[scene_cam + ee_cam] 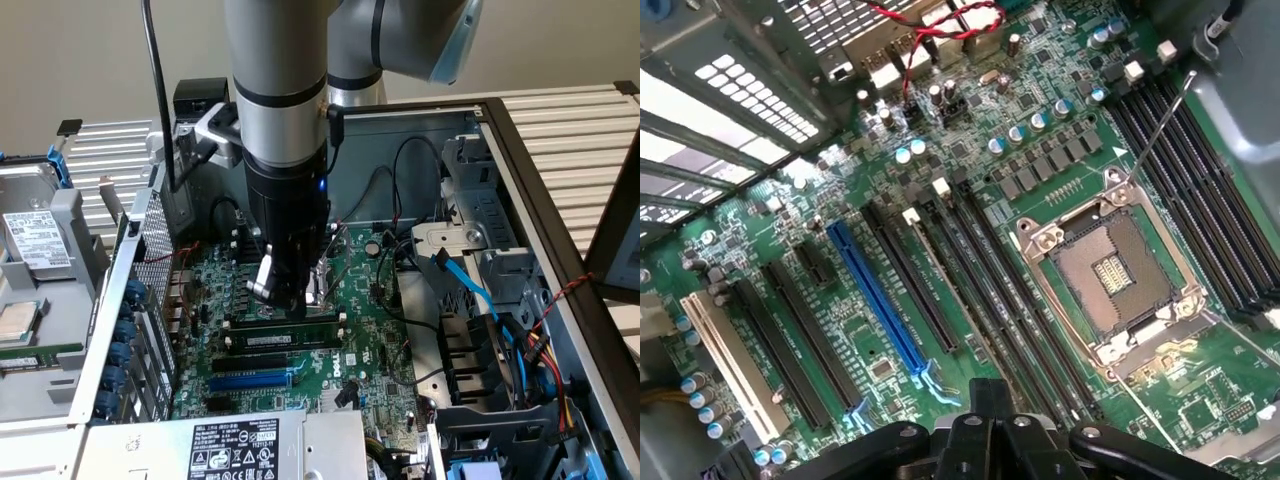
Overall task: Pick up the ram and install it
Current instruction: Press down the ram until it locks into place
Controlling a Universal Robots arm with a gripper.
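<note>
A slatted white tabletop point(560, 130) carries an open computer case point(520, 200) with its green motherboard point(380, 350) exposed. The tool point(290, 290) hangs low over the motherboard, just above the ram point(285, 340), a dark stick with a small white label lying in a long slot directly beneath the tool and just behind the blue slot point(250, 381). Whether the tool's fingers are spread or closed cannot be determined. The empty CPU socket point(1110, 275) sits beside the long slots.
</note>
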